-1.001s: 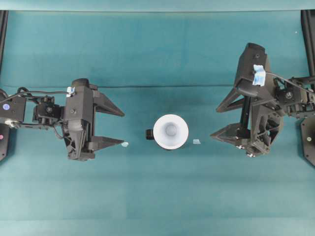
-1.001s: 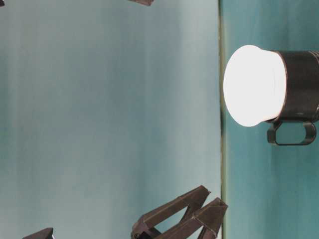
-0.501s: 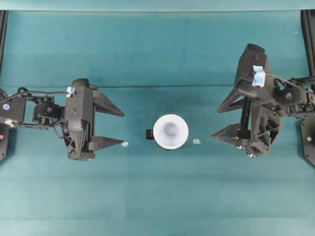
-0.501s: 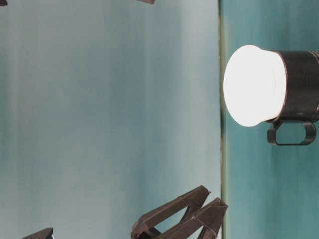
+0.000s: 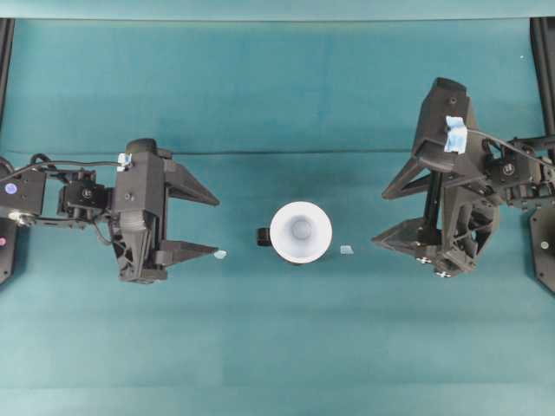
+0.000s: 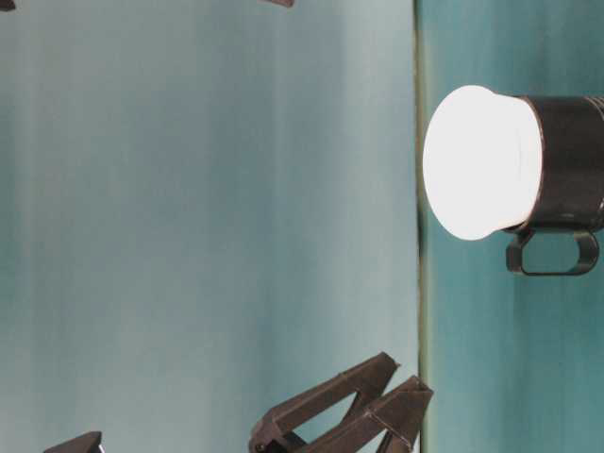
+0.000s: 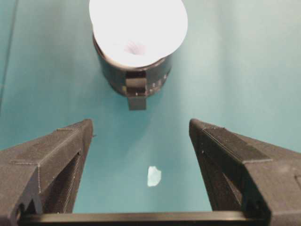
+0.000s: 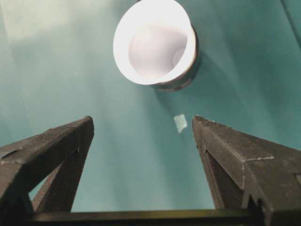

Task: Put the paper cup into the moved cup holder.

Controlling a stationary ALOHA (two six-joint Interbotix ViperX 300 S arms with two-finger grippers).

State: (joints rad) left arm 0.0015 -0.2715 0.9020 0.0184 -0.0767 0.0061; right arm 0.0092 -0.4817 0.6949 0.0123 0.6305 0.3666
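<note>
White paper cup (image 5: 301,231) sits in cup holder (image 7: 134,77) (unlabelled); both tools gape, empty.

Left gripper (image 5: 206,224) and right gripper (image 5: 388,214) face each other — fingers spread wide, holding nothing.

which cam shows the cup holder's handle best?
Table-level view: the handle shows in full as an open loop on the cup holder. Left wrist sees it end-on, overhead only a stub, right wrist not at all.

cup holder (image 6: 571,160) cut off, table-level
</note>
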